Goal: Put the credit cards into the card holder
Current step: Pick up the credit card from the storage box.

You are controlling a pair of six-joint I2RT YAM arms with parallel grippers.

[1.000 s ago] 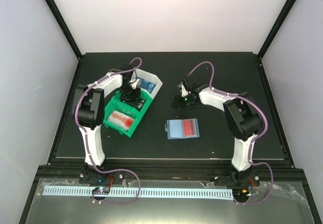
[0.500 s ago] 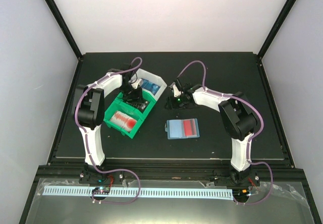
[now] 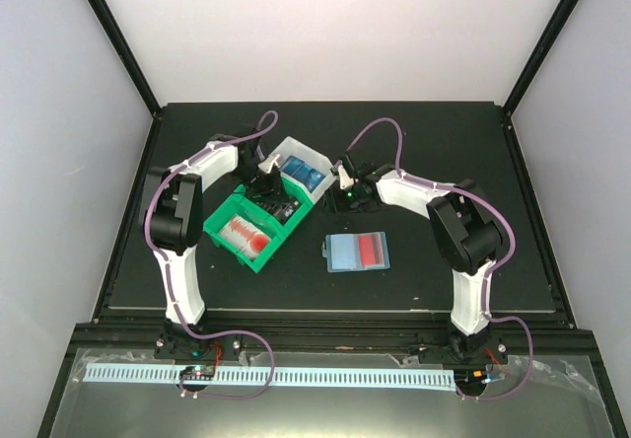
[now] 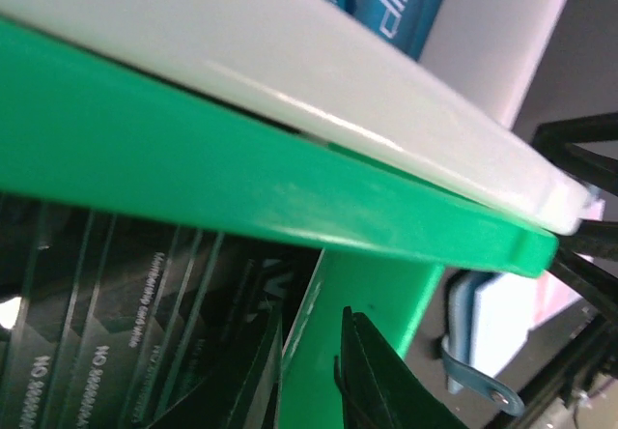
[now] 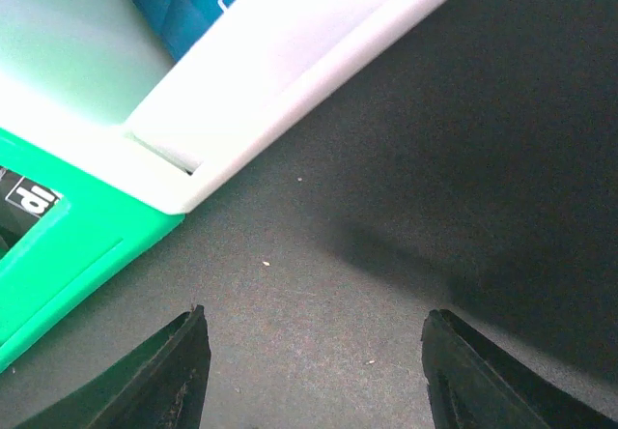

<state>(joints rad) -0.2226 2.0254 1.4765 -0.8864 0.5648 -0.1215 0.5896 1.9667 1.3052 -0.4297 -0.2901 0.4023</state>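
Note:
The teal-blue card holder lies open on the mat with a red card on its right half; its snap tab shows in the left wrist view. Black credit cards stand in the green bin, beside red-and-white ones. Blue cards fill the white bin. My left gripper reaches down into the green bin, jaws narrowly astride the end black card, one finger among the black cards. Beside the white bin's corner, my right gripper hangs open over bare mat.
The two bins sit edge to edge at the back left, the white rim lying over the green one. Black mat stretches between the bins and the card holder and out to the right. Grey enclosure walls stand on all sides.
The green and white bins have swung and shifted right with my left gripper, whose jaws have narrowed. The right gripper moved left to the white bin's corner, still open.

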